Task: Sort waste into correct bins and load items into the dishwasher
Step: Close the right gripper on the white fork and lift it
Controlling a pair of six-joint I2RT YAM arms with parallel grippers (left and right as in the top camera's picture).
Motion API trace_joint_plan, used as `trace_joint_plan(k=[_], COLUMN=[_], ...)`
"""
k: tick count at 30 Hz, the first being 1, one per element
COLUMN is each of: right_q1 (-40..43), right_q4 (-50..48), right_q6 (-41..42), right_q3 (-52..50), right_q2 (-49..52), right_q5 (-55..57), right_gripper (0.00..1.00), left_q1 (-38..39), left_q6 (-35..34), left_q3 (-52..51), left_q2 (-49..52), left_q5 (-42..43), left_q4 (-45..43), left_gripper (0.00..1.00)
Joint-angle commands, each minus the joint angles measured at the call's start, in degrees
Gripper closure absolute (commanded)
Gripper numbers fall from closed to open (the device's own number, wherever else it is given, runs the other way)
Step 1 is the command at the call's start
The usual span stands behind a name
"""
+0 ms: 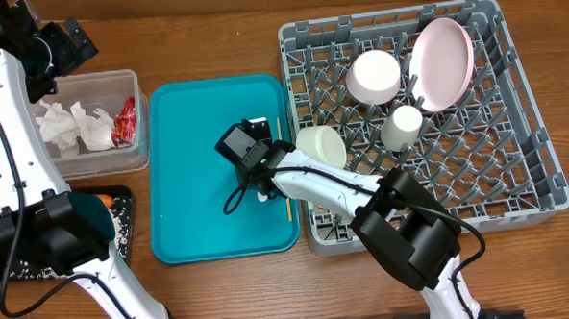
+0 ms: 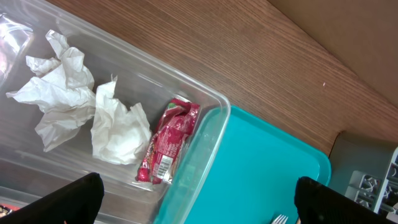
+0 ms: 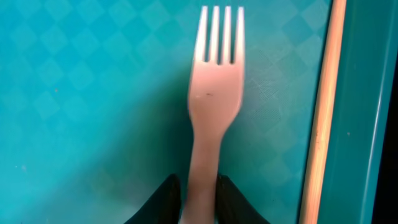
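**Right claw straddles the fork on the teal tray**

We see the right claw (image 3: 199, 190) low over the teal tray (image 3: 93, 93). Its two dark fingers stand narrowly apart on either side of the handle of the white fork (image 3: 214, 106). The fork lies flat on the tray, tines toward twelve o'clock in the right wrist view. We cannot tell whether the fingers actually pinch the handle. At three o'clock of the fork, the wooden stick (image 3: 320, 124) lies along the tray's raised edge.

From overhead, the grey dish rack (image 1: 537, 206) sits at three o'clock of the tray on the counter (image 1: 212, 38). It carries the pink plate (image 1: 444, 61) on edge, a white bowl (image 1: 372, 76) and the small cup (image 1: 401, 127). A second bowl (image 1: 320, 146) rests at its nine o'clock rim.

The left claw (image 2: 199, 186) hangs wide open, holding nothing, above the clear tub (image 2: 193, 90), which sits at ten o'clock of the tray. Inside lie two crumpled napkins (image 2: 62, 93) and the red wrapper (image 2: 168, 143). At seven o'clock of the tray, the black tray (image 1: 124, 234) holds the carrot (image 1: 103, 199), largely hidden by the left arm.
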State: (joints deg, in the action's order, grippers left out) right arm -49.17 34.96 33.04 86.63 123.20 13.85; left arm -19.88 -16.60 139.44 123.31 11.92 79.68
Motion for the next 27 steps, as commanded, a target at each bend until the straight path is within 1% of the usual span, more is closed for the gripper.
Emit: trace_joint_plan(k=[1,4,6,7,9,16,18,20,24,27], right_q1=[-0.3,-0.3,-0.3,-0.3,-0.3,-0.3,-0.3,-0.3,-0.3,-0.3], right_q4=[0.1,-0.1,-0.6,-0.6,-0.5,-0.2,-0.2,-0.2,0.0,0.0], right_q6=[0.2,0.2,0.3,0.3,0.3,0.3,0.3,0.3,3.5,3.7], right_q3=[-0.4,-0.4,-0.4,-0.4,-0.4,-0.9,-0.9,-0.9,-1.2,-1.2], right_q2=[0.4,0.4,0.4,0.4,0.4,0.4,0.4,0.4,0.4,0.4], right_q5=[-0.1,-3.5,-5.0,-5.0,-5.0,-4.9,-5.0,-5.0,-5.0,-4.9], right_gripper=[0.81,0.81,0.84,0.86,0.88,0.89,0.93,0.95,0.96,0.96], left_q1=[0.0,0.0,0.0,0.0,0.0,0.0,0.0,0.0,0.0,0.0], left_q6=[-0.8,-0.8,-0.8,-0.8,-0.8,-0.8,-0.8,-0.8,-0.8,-0.8], left_q3=[1.4,1.4,1.4,1.4,1.4,1.4,1.4,1.4,1.4,1.4], left_q2=[-2.3,-2.3,-2.3,-2.3,-2.3,-2.3,-2.3,-2.3,-2.3,-2.3], left_q5=[-0.4,-0.4,-0.4,-0.4,-0.4,-0.4,-0.4,-0.4,-0.4,-0.4], left_q4=[0.0,0.0,0.0,0.0,0.0,0.0,0.0,0.0,0.0,0.0], left_gripper=[0.00,0.00,0.00,0.00,0.00,0.00,0.00,0.00,0.00,0.00])
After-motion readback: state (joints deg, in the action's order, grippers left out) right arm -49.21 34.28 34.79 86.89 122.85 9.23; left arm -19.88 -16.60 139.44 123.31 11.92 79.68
